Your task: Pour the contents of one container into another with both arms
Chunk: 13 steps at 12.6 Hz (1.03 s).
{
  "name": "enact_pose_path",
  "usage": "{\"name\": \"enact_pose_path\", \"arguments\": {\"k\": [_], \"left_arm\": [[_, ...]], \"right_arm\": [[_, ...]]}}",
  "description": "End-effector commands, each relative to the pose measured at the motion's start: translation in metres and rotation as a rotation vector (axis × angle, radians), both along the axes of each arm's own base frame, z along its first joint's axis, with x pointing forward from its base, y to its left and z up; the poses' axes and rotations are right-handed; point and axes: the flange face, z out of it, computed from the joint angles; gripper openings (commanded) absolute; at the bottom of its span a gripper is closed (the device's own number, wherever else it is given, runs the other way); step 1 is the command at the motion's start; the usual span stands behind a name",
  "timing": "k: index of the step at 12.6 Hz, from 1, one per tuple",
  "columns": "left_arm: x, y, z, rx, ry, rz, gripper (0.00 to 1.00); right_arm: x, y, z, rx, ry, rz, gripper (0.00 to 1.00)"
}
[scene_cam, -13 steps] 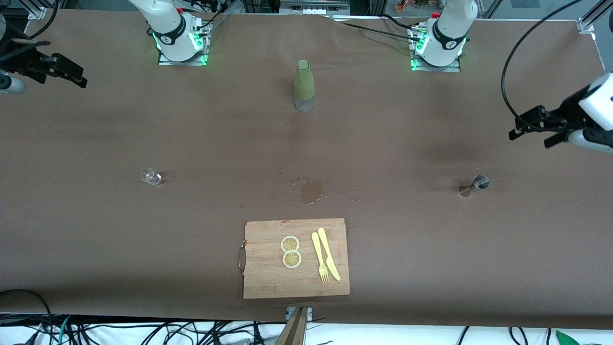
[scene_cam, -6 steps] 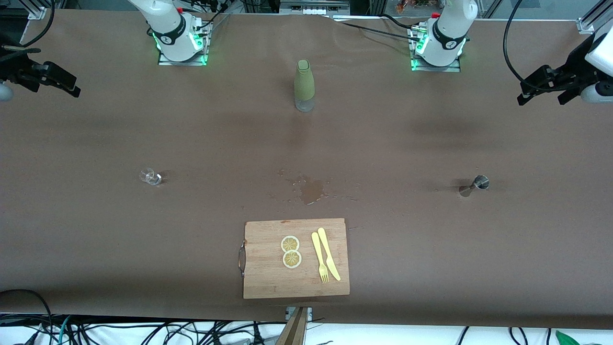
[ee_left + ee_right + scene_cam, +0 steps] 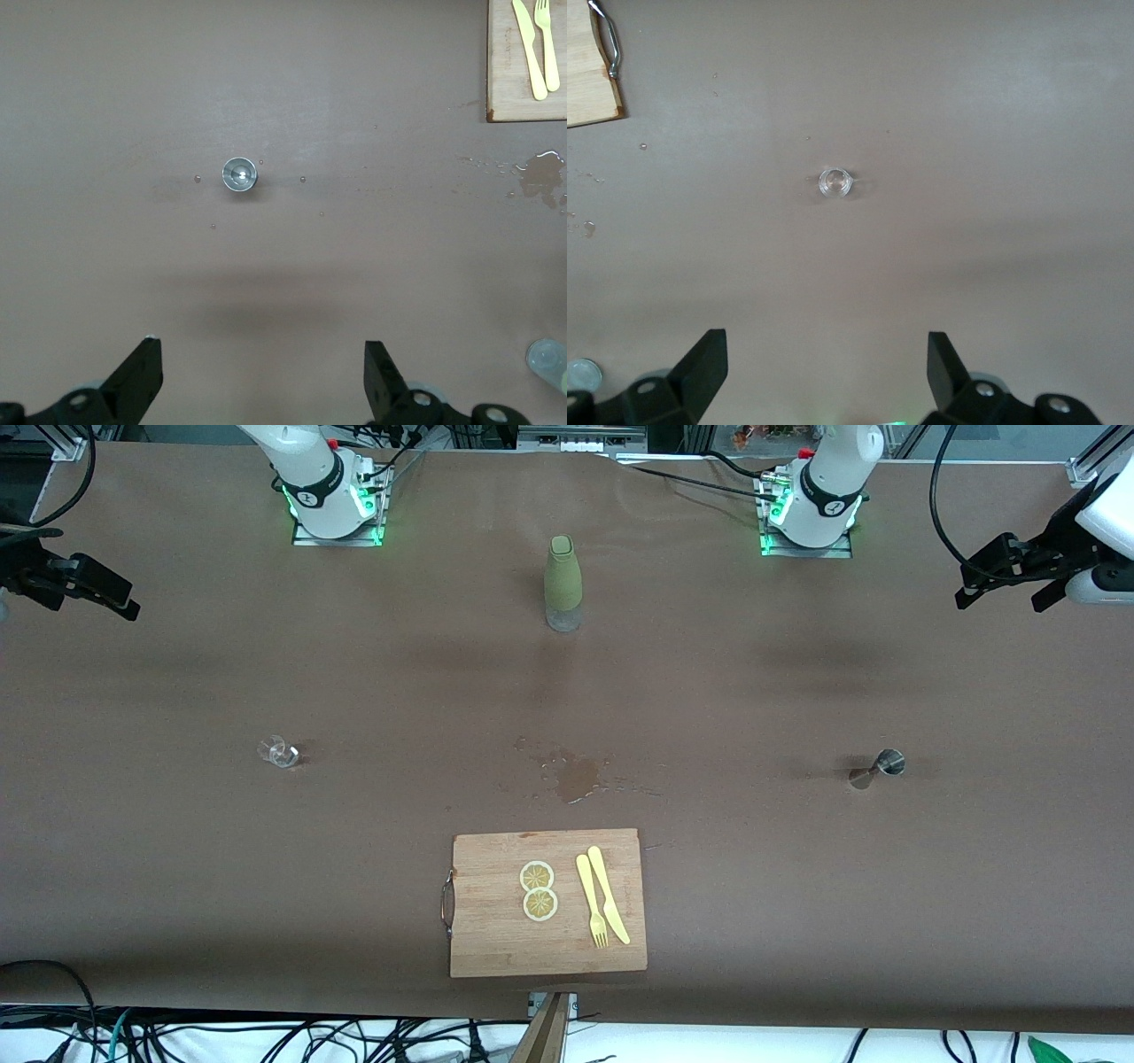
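Note:
A small steel jigger (image 3: 886, 763) (image 3: 240, 174) stands on the brown table toward the left arm's end. At the right arm's end stands a small clear glass (image 3: 279, 751) (image 3: 834, 182). My left gripper (image 3: 999, 595) (image 3: 263, 350) hangs open and empty high over the table's edge at its own end, well apart from the jigger. The right gripper (image 3: 111, 591) (image 3: 824, 341) is likewise open and empty, up over its end of the table, away from the glass.
A green-sleeved bottle (image 3: 563, 584) stands between the two bases. A wet spill (image 3: 576, 775) lies mid-table. Nearer the camera is a wooden cutting board (image 3: 496, 930) with two lemon slices (image 3: 538, 890), a yellow fork (image 3: 592, 903) and knife (image 3: 609, 895).
Both grippers have drawn away from the table's middle, the left one the farthest, toward its base's side. Jigger, glass and bottle have not moved.

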Motion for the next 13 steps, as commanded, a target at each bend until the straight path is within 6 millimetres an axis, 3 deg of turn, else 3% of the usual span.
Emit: {"name": "enact_pose_path", "arguments": {"k": [1,9,13], "left_arm": [[-0.005,-0.003,0.000,0.036,0.003,-0.046,1.00],[-0.001,0.023,-0.011,0.030,0.025,-0.027,1.00],[-0.003,0.025,-0.010,0.028,0.037,-0.022,1.00]], "right_arm": [[0.005,0.002,0.003,0.003,-0.003,-0.011,1.00],[0.004,0.001,0.001,0.005,0.006,-0.013,1.00],[0.004,0.002,0.001,0.005,0.006,-0.011,1.00]]}}
